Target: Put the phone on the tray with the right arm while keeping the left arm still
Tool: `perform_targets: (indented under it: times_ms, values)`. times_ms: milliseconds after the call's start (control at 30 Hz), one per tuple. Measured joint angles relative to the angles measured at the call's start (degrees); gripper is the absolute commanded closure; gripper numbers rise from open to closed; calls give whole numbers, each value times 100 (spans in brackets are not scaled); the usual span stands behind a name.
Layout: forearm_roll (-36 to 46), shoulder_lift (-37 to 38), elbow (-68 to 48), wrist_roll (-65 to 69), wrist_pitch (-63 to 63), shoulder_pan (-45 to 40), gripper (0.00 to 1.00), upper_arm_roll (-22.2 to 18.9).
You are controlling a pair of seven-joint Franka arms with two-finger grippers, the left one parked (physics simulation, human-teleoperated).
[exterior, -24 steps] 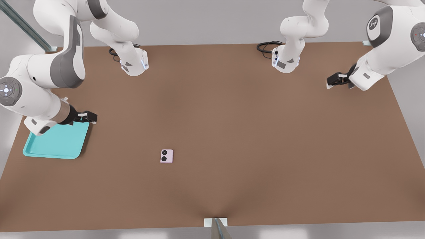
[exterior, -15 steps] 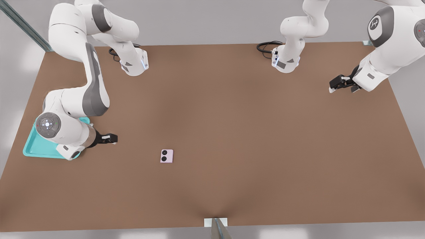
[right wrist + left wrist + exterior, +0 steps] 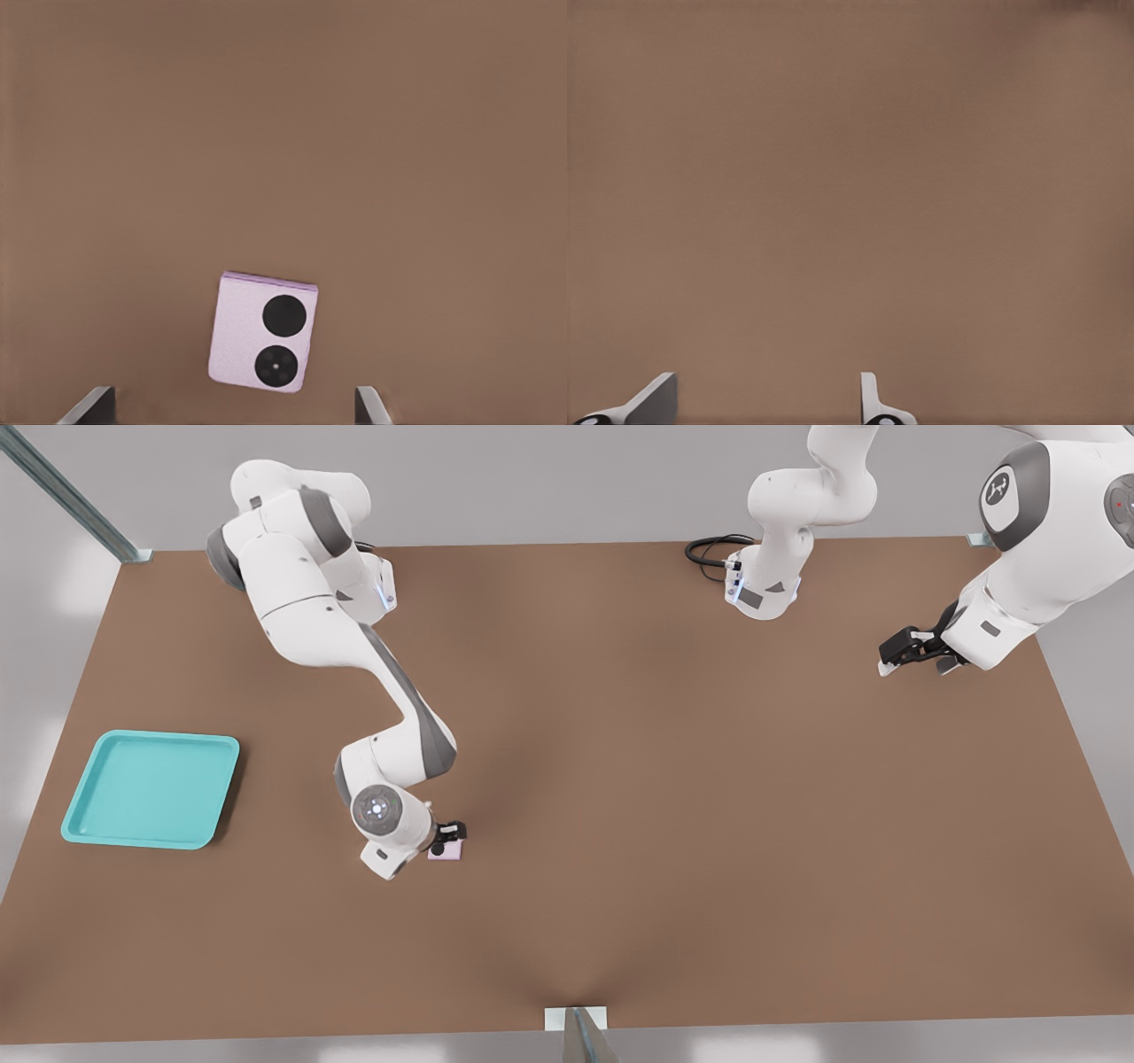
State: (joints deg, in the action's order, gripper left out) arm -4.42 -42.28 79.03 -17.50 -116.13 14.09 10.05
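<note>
The pale pink phone (image 3: 448, 854) lies flat on the brown table, lenses up, near the middle of the front view and a little to its left. My gripper (image 3: 450, 834) hangs low right over the phone and hides part of it. In the right wrist view the phone (image 3: 263, 332) lies just ahead of the gripper (image 3: 232, 407), whose two fingertips (image 3: 93, 403) stand wide apart, open, with nothing held. The teal tray (image 3: 151, 788) lies empty near the table's edge at the front view's left, well apart from the phone.
The parked arm's gripper (image 3: 912, 651) hovers at the front view's far right. Both arm bases (image 3: 359, 593) (image 3: 762, 589) stand along the far edge, with black cable (image 3: 709, 549) beside one. A metal post (image 3: 580, 1032) rises at the near edge's middle.
My arm has swung from above the tray toward the front view's right and come down over the phone. The tray now shows whole. The phone has not moved.
</note>
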Motion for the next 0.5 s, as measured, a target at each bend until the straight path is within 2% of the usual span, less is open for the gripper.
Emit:
perform_targets:
  times_ms: [200,500]
  values:
    - [4,-413,167,-512,-365,1,0,13]
    - [33,-505,587,-1148,-731,-126,0,5]
